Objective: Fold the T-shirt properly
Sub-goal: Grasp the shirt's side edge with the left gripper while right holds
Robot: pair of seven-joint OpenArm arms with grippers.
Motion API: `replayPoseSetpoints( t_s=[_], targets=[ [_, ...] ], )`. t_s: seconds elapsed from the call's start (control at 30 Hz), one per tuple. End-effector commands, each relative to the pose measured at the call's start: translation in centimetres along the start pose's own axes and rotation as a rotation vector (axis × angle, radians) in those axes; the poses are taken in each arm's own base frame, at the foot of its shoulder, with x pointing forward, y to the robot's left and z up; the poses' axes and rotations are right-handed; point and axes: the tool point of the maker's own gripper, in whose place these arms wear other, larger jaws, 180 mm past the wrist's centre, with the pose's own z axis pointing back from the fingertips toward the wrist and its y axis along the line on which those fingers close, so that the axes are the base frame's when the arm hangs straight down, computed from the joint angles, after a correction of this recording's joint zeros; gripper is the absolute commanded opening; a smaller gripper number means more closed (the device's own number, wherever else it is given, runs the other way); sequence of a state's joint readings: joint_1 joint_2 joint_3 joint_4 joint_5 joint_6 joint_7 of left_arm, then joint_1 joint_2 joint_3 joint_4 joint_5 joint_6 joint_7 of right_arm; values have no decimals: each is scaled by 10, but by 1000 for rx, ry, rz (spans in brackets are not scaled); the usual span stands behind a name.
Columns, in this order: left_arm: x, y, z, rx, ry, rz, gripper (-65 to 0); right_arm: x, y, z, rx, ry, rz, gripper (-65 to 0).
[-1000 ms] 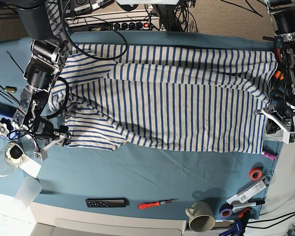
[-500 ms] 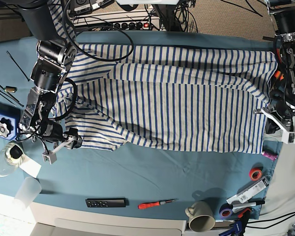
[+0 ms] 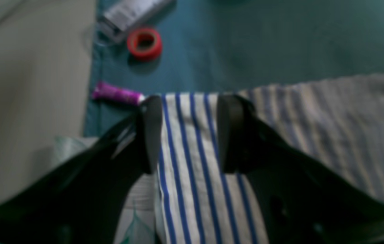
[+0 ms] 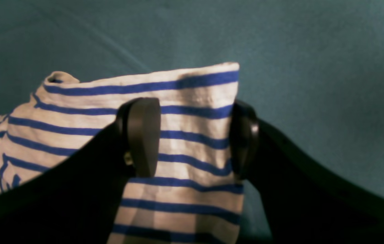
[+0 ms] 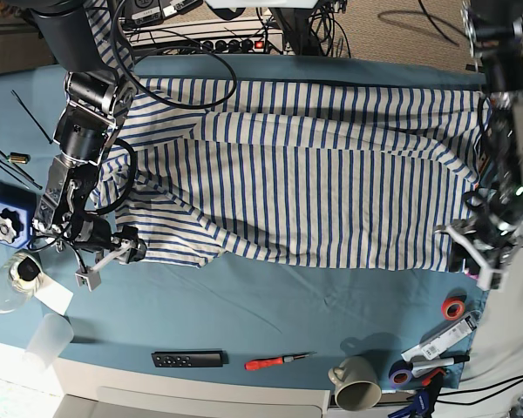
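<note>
Left gripper [image 3: 188, 132] jaws apart, still well above the T-shirt [image 5: 314, 183] hem corner; no cloth between them yet. Red tape roll [image 3: 144, 43] and purple tube [image 3: 115, 93] just ahead of it. Right gripper [image 4: 192, 137] spread wide over the sleeve edge [image 4: 144, 84], cloth between fingers, no clamp.

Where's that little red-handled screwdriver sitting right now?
In the base view the red-handled screwdriver lies on the blue table cover near the front edge, between the black remote and the mug, clear of the T-shirt.
</note>
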State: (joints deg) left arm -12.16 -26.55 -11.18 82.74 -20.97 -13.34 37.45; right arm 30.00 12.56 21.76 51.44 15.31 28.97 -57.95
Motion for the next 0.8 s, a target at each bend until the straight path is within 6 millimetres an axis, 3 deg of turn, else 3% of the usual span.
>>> replayPoseSetpoints(
  t_s=[0.0, 0.23, 0.5, 0.77],
  targets=[
    [18, 9, -5, 26, -28, -18, -379, -6, -6, 3, -25, 56, 13, -333],
    [16, 32, -37, 83, 61, 41, -379, -6, -7, 3, -27, 57, 14, -333],
    [-15, 51, -54, 112, 159, 113, -379, -6, -7, 3, -27, 58, 14, -333],
    [-36, 22, -65, 26, 204, 126, -379, -6, -6, 3, -24, 58, 12, -333]
  ],
)
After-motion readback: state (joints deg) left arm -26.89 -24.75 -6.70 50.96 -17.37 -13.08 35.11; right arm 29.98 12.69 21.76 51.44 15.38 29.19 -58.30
